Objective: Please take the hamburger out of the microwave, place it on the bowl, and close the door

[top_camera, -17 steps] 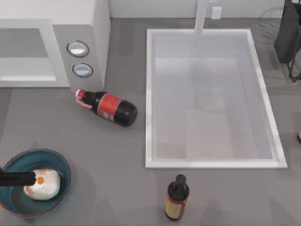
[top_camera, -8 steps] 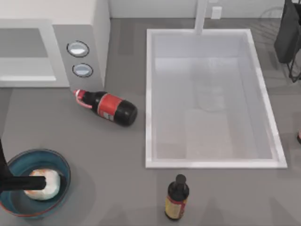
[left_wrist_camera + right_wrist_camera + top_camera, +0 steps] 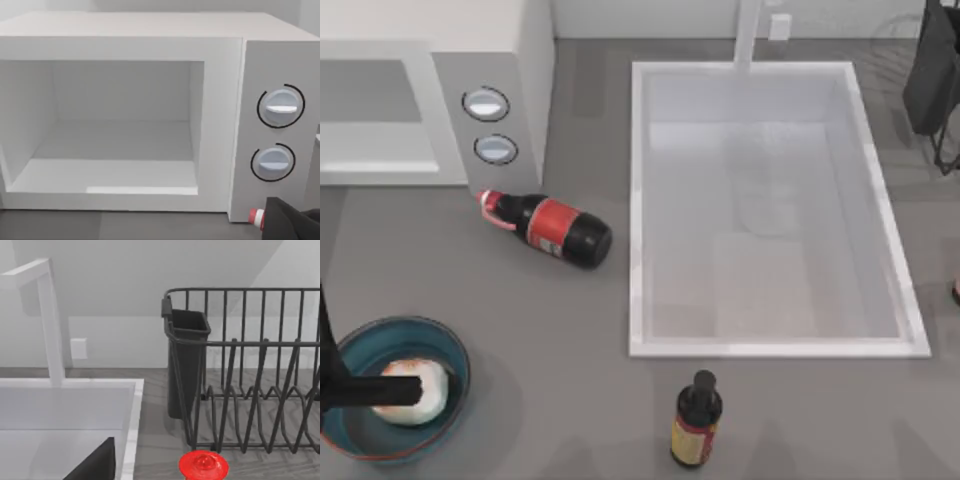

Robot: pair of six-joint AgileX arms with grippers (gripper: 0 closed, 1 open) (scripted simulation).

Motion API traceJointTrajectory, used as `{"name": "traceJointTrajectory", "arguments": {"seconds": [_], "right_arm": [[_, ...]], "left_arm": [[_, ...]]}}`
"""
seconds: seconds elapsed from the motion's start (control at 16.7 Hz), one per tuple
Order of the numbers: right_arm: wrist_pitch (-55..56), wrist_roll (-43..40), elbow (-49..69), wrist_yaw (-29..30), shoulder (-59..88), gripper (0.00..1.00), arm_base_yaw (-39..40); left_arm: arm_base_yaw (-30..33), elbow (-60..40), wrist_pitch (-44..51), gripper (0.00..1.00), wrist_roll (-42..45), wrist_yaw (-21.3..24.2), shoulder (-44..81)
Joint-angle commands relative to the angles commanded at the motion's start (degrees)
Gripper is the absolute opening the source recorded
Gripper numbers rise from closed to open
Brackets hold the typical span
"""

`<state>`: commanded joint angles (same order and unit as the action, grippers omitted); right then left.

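Observation:
The hamburger (image 3: 436,383) lies in the teal bowl (image 3: 380,335) at the table's front left. A dark bar of my left arm, taken as the left gripper (image 3: 410,390), reaches in from the left edge and crosses the hamburger's top, hiding its orange spot. The microwave (image 3: 485,80) stands at the back left. In the left wrist view the microwave (image 3: 220,100) faces me with its cavity open and bare. The door is out of view. My right arm is parked off the right side, its wrist camera facing the dish rack (image 3: 250,370).
A cola bottle (image 3: 555,230) lies on its side just in front of the microwave's dials, its cap and dark body (image 3: 290,225) near that corner. A small dark bottle (image 3: 697,420) stands at the front centre. The white sink (image 3: 635,200) takes the middle right.
The dark bar of my left arm slid right across the hamburger and now covers its orange spot. A dark upright part has appeared at the left edge.

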<state>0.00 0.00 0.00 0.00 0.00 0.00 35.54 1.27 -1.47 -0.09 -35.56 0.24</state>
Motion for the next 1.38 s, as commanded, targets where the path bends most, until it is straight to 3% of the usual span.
{"name": "traceJointTrajectory", "arguments": {"seconds": [0.42, 0.78, 0.9, 1.08, 1.38], "right_arm": [[0.0, 0.0, 0.0, 0.0, 0.0, 1.0, 0.0], [0.0, 0.0, 0.0, 0.0, 0.0, 1.0, 0.0], [0.0, 0.0, 0.0, 0.0, 0.0, 1.0, 0.0], [0.0, 0.0, 0.0, 0.0, 0.0, 1.0, 0.0], [0.0, 0.0, 0.0, 0.0, 0.0, 1.0, 0.0]], "left_arm": [[16.22, -2.71, -0.04, 0.0, 0.06, -16.22, 2.7], [17.75, -2.91, -0.06, 0.0, 0.03, -17.78, 2.9], [16.12, -4.08, 0.61, 0.0, 0.78, -16.35, 4.31], [9.65, -8.65, 3.26, 0.0, 3.73, -10.75, 9.85], [-9.53, -21.98, 10.99, 0.0, 12.31, 5.53, 26.28]]}}
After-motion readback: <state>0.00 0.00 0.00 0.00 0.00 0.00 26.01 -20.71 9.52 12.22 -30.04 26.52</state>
